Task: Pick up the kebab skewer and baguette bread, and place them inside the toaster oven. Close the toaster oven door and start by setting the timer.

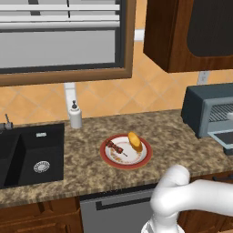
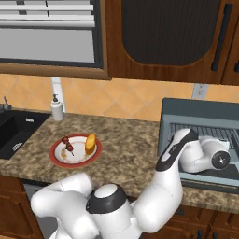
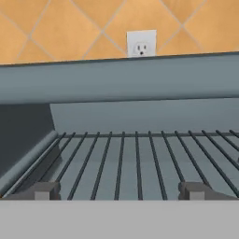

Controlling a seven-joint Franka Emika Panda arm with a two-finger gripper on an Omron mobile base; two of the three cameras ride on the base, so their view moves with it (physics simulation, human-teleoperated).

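The kebab skewer (image 1: 114,147) (image 2: 68,145) and the baguette bread (image 1: 135,141) (image 2: 90,144) lie side by side on a red-rimmed white plate (image 1: 138,158) (image 2: 74,157) in the middle of the counter. The blue-grey toaster oven (image 1: 200,107) (image 2: 200,109) stands at the right. The toaster oven door (image 1: 224,137) (image 2: 205,181) is folded down, so the oven is open. My gripper (image 3: 120,191) is open and holds nothing. It faces into the oven just above the wire rack (image 3: 135,158), far to the right of the plate.
A black sink (image 1: 27,154) is set into the counter at the left. A white soap dispenser (image 1: 75,116) (image 2: 57,109) stands by the wall. A wall outlet (image 3: 141,43) (image 2: 200,91) sits behind the oven. Dark wooden cabinets (image 2: 163,37) hang overhead.
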